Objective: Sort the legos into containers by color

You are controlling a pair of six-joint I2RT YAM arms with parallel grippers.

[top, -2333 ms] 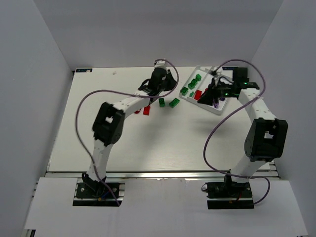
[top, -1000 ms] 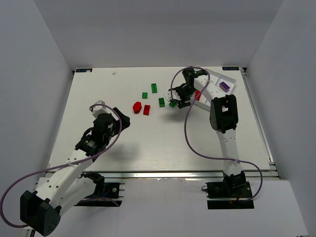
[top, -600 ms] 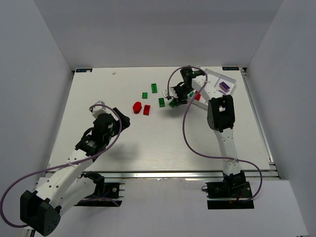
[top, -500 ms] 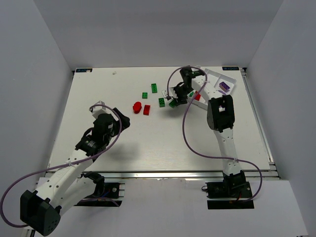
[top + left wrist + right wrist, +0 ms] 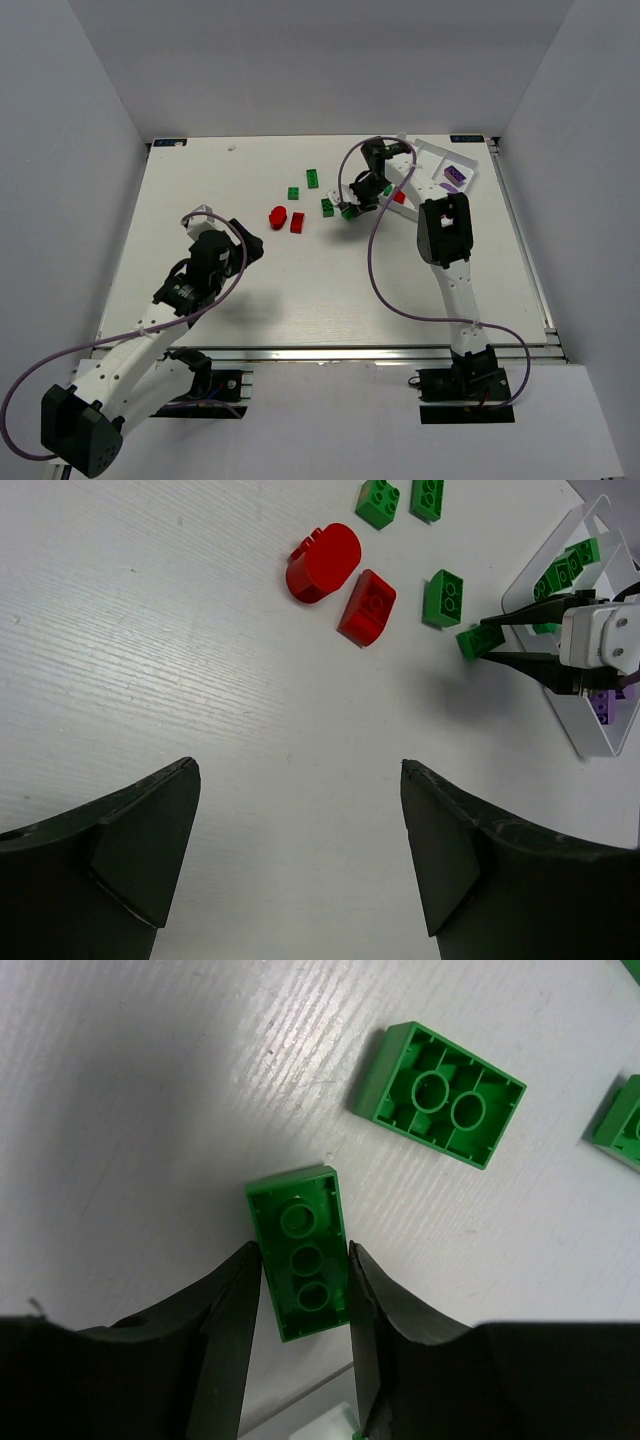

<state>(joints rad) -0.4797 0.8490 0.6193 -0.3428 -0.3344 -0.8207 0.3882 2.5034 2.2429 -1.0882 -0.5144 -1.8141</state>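
R claw (image 5: 302, 1260) pinches green brick (image 5: 296, 1225) across its width, long axis in line w/ claw; tray (image 5: 430, 150) just behind; L claw (image 5: 300, 850) spread.

A white table (image 5: 300, 290) is being enclosed by grey walls (image 5: 90, 100); a metal rail (image 5: 330, 353) is being shown along its near edge.

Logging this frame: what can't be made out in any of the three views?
Top external: the right arm covers most of the tray; its contents cannot be counted.
Left wrist: the frame's right edge cuts the tray; the top edge cuts a far green brick.
Right wrist: the right gripper clamps the held green brick; whether it is off the table is unclear.
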